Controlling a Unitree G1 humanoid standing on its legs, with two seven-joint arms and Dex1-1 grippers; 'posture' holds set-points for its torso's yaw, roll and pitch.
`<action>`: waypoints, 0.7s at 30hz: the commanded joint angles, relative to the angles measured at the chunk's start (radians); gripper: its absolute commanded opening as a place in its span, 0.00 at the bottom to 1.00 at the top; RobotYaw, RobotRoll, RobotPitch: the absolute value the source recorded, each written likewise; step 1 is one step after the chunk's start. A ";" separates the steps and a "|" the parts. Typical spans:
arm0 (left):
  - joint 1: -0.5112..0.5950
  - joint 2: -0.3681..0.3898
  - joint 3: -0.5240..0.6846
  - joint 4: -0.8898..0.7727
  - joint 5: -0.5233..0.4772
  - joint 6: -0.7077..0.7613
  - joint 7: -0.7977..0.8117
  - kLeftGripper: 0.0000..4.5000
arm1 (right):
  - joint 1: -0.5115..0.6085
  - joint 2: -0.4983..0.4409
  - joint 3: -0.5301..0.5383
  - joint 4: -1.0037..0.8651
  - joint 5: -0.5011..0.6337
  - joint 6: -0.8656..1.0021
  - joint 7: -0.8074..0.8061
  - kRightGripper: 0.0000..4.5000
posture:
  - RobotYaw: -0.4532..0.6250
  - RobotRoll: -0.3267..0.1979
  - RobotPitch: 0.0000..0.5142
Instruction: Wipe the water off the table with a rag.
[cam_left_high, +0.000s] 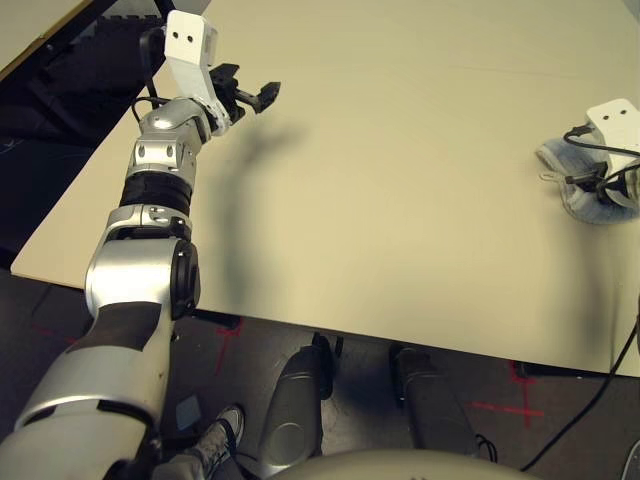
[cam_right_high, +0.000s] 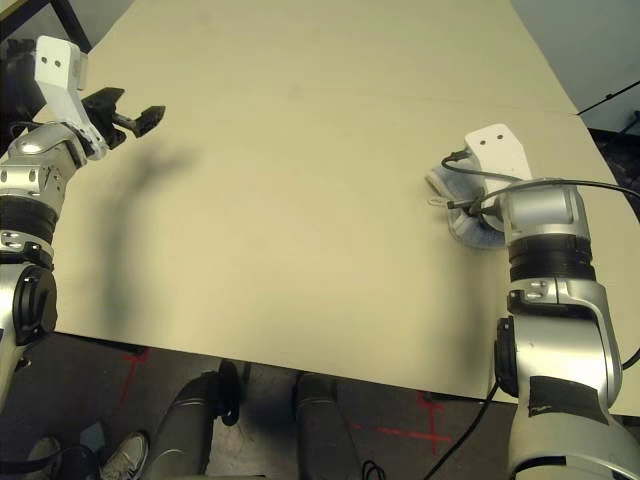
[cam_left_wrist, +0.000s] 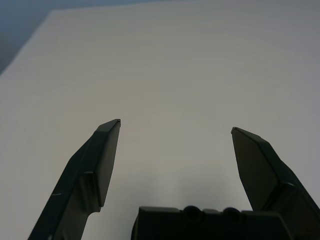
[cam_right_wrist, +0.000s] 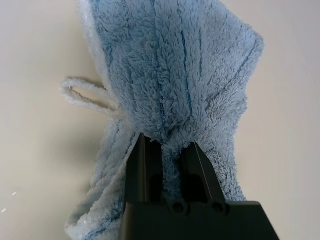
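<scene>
Pale beige table (cam_left_high: 400, 180) fills most of what I see, with a thin seam line across its far part. On the left, my left gripper (cam_left_wrist: 175, 150) hangs above the far-left part of the table, its two black fingers spread wide and nothing between them — it is well apart from the cloth. On the right, my right gripper (cam_right_wrist: 167, 155) is pressed together on the rag (cam_right_wrist: 175, 75), pinching a fold of the blue ribbed fabric. The rag lies on the table near its right edge, bunched under this gripper, long axis running away from the fingers, its small white loop (cam_right_wrist: 85, 95) sticking out sideways. Water drops I cannot make out. I judge the right arm must sweep leftward.
</scene>
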 joint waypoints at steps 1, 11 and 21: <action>0.073 -0.036 0.005 -0.016 0.000 -0.017 0.006 1.00 | 0.075 -0.036 -0.029 -0.163 0.043 0.155 0.023 0.04 | 0.42 0.62 0.42; 0.096 -0.067 0.017 -0.015 -0.003 -0.033 0.029 1.00 | 0.241 0.059 -0.119 -0.686 0.098 0.545 -0.081 0.04 | 0.40 0.62 0.41; 0.078 -0.076 0.018 -0.018 -0.005 -0.032 0.030 1.00 | 0.211 0.131 -0.242 -0.662 0.093 0.499 -0.197 0.59 | 0.40 0.62 0.41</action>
